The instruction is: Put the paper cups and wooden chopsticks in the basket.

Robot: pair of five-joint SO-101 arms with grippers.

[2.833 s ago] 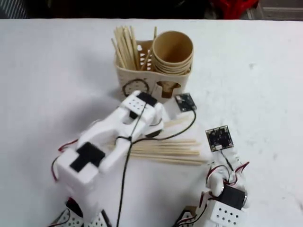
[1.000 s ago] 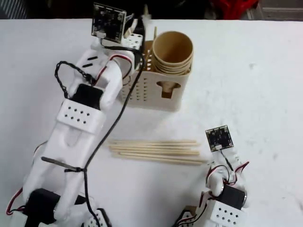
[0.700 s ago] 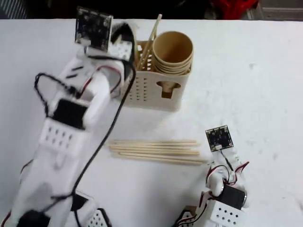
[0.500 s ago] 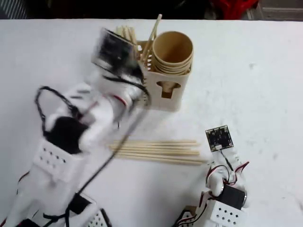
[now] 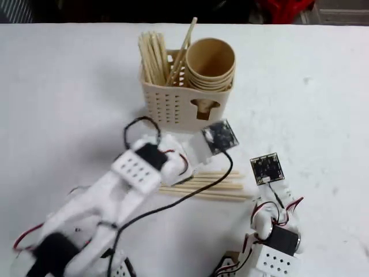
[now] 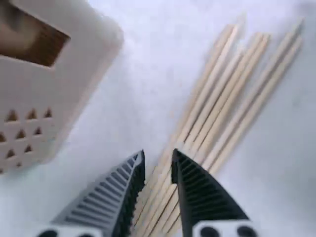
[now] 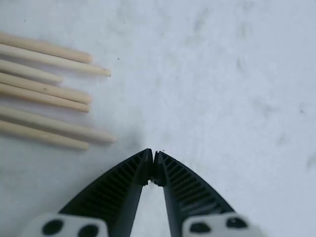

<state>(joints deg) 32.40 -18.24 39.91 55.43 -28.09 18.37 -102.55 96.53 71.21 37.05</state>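
A cream basket (image 5: 173, 104) holds a stack of paper cups (image 5: 210, 60) in one compartment and a bunch of wooden chopsticks (image 5: 153, 55) in the other. Two sticks lean against the cups. Several loose chopsticks (image 5: 222, 187) lie side by side on the table in front of the basket. My left arm (image 5: 138, 167) is low over their left ends. Its gripper (image 6: 159, 154) is narrowly open just above the sticks (image 6: 232, 94), holding nothing, with the basket's wall (image 6: 44, 74) close beside it. My right gripper (image 7: 152, 155) is shut and empty, just off the sticks' right ends (image 7: 49, 94).
The white table (image 5: 305, 98) is bare to the right of and behind the basket. My right arm (image 5: 275, 236) sits near the front edge, its camera board (image 5: 267, 167) beside the sticks' right ends. Dark clutter lines the far edge.
My left arm rose to the basket's chopstick compartment, left sticks there, then swung back down onto the loose pile. One more stick now leans against the cups. My right arm has not moved.
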